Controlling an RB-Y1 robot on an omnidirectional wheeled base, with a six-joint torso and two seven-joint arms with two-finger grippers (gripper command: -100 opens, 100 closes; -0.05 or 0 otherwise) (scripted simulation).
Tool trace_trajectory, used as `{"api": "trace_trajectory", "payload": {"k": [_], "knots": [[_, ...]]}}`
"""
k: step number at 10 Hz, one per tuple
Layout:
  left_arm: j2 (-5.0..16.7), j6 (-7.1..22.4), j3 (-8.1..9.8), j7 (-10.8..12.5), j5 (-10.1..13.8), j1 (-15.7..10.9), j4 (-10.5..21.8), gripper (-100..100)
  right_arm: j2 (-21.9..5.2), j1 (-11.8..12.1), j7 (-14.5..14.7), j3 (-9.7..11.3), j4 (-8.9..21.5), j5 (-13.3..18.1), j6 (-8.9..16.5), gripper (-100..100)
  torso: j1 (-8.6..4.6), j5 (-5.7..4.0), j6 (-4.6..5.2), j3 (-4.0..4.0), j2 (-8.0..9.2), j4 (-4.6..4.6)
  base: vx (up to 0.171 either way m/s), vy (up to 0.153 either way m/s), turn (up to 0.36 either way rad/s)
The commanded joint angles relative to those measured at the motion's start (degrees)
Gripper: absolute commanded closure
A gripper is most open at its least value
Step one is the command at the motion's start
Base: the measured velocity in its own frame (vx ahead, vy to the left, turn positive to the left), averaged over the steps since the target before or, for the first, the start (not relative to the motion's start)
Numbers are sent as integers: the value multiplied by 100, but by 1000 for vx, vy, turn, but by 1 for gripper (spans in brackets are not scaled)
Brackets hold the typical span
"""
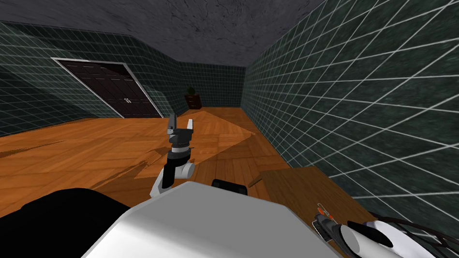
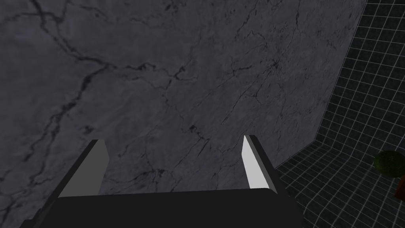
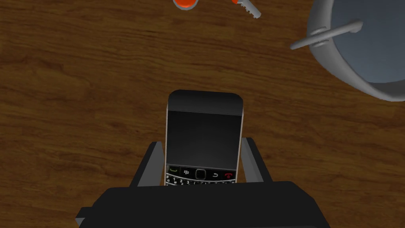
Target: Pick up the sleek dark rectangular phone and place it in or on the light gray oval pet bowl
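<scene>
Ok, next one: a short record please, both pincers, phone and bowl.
right pincer: shut on the dark rectangular phone, clamping its sides
phone: above the brown wooden table, outside the light grey rounded bowl
bowl: on the table, apart from the phone
left pincer: open, empty, raised
task: phone not yet in bowl

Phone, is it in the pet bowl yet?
Not yet. Done: the right gripper pinches the phone by its sides over the wooden table. In hand: the lift, though I cannot tell if the phone is off the wood. Left: carry it to the grey bowl nearby and let go. The left gripper is open, holding nothing.
</scene>
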Motion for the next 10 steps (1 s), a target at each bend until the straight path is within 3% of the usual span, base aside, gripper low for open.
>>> {"api": "trace_trajectory", "payload": {"k": [1, 3, 10], "knots": [[0, 0, 0, 0, 0, 0, 0, 0, -235, 18, 43, -130, -4, -180, 110, 100, 0, 0, 0, 0, 0, 0, -147, -51, 132], [0, 0, 0, 0, 0, 0, 0, 0, -506, 3, 116, -267, 94, -445, 215, 100, -5, -1, -3, 1, -1, 2, -131, -57, 153], [0, 0, 1, 0, 0, 1, 0, 0, -1039, 50, 210, -508, 436, -1211, 528, 100, -15, -10, 4, -4, -12, 3, -107, -63, 102]]}}
